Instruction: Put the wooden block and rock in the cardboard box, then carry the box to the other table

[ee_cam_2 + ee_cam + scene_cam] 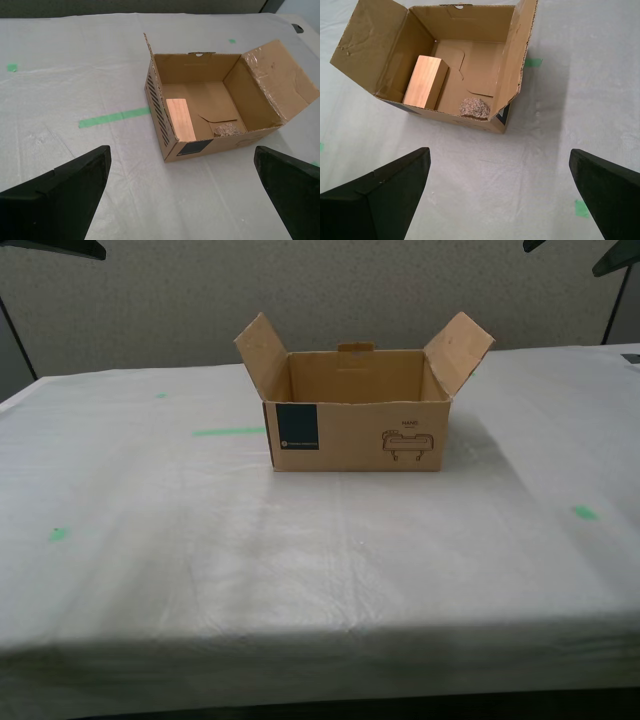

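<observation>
Both my grippers, first (500, 192) and second (182, 192), gape wide high on either side of the cardboard box (357, 435), bare cloth around.

- The cardboard box (470, 65) sits open on the white cloth table (485, 165), flaps spread.
- Inside, the wooden block (426, 81) stands apart from the rock (474, 107).
- My first gripper (500, 192) hangs above, its dark fingers (380, 195) wide apart and empty.

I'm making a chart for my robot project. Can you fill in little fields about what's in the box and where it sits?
Box: cardboard box, flaps open, on the white-cloth table
Inside: wooden block and rock, apart
Table marks: green tape
My first gripper: open, empty
My second gripper: open, empty
</observation>
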